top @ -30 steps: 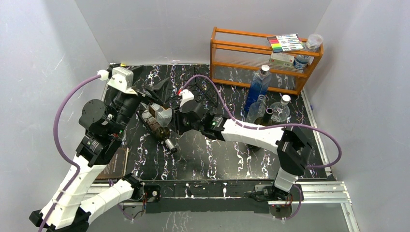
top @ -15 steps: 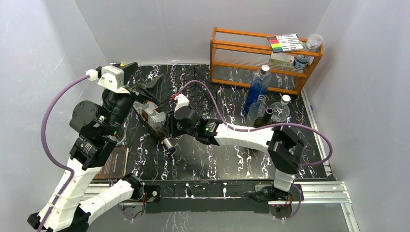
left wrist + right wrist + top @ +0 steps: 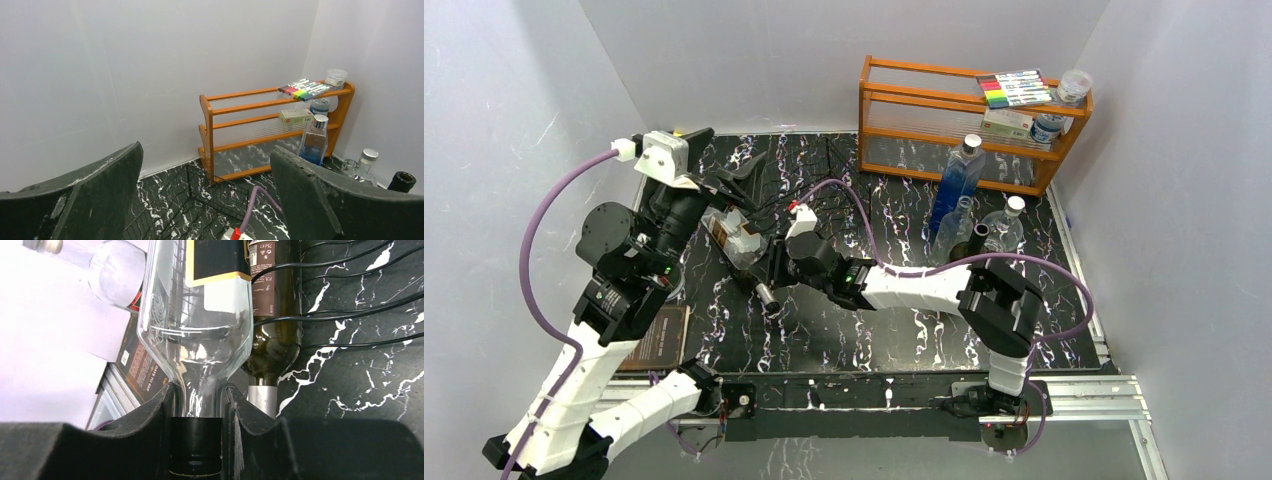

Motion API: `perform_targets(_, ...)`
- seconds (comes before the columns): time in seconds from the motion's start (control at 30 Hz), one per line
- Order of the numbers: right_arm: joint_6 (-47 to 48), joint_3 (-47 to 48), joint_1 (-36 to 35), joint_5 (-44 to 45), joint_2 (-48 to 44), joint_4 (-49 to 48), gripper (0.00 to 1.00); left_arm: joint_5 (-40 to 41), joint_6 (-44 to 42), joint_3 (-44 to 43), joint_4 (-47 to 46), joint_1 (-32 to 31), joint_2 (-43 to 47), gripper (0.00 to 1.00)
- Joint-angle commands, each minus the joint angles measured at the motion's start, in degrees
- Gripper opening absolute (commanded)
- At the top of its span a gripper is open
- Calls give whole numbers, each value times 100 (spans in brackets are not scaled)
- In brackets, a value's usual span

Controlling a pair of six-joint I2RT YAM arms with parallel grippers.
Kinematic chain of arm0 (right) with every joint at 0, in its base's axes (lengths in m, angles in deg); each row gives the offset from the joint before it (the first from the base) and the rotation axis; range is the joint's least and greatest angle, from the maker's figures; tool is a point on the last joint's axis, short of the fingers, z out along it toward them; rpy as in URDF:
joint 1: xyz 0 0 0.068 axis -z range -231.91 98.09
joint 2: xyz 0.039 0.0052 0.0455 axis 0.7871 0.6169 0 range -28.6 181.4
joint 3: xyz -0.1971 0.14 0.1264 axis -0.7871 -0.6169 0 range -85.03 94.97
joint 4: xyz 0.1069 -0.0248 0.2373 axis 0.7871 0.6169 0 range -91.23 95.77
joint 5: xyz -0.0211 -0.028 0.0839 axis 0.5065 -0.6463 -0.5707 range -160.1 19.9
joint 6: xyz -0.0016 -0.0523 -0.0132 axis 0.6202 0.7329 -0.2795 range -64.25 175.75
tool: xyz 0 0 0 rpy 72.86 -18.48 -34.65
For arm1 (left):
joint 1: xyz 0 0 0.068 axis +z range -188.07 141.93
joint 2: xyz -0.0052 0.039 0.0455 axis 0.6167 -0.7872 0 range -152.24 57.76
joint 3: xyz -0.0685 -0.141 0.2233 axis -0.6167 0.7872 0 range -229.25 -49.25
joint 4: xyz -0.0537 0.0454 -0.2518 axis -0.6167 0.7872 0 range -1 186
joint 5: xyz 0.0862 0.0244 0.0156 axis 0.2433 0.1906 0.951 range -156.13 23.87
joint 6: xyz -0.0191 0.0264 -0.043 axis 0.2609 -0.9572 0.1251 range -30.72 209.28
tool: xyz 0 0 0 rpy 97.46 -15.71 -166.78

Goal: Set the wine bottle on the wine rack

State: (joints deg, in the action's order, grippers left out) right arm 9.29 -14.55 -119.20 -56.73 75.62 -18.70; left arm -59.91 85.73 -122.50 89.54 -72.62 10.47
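left gripper (image 3: 206, 150) wide open, pads spread out to the frame edges, gripping nothing, touching nothing. right gripper (image 3: 199, 392) clamped tight on the neck of the wine bottle (image 3: 195, 315), fingers (image 3: 150, 420) pinching the clear glass just past its black cap (image 3: 196, 440). left arm raised at the left side of the table (image 3: 844, 335), wrist aimed twd the back wall and the orange shelf (image 3: 206, 135). right arm stretched low across from its base on the right, wrist at centre-left, bottle body pointing away to the back-left. wine rack (image 3: 195, 200): black wires, w/ a dark bottle (image 3: 275, 340) lying in them right beside the held one. top view nearly loses the rack vs the black marble. can't tell if the held bottle rests on the wires. its label is cut off at the frame top.
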Motion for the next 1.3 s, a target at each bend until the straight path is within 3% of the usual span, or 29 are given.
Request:
perform_targets(0.0,-500,-168,45,373,81,-1136,0,2,41,-172,-97,35,7,98)
perform_targets(0.17,-894,-172,33,368,343,-1356,0,10,35,-180,-98,28,-4,98)
perform_targets(0.33,-717,58,32,329,520,-1231,0,32,59,-286,32,36,-11,98)
perform_targets(0.4,-686,111,34,299,522,-1133,13,37,59,-315,75,36,-2,98)
perform_targets(0.57,-542,79,47,192,305,-1069,62,65,41,-306,78,29,36,98)
perform_targets(0.7,-260,432,149,-59,158,-331,81,96,50,-423,207,33,-2,98)
perform_targets(1.0,154,391,462,-671,-394,161,89,66,219,-630,418,31,-93,98)
perform_targets(1.27,818,729,478,-786,-786,1094,88,34,224,-653,442,35,-88,98)
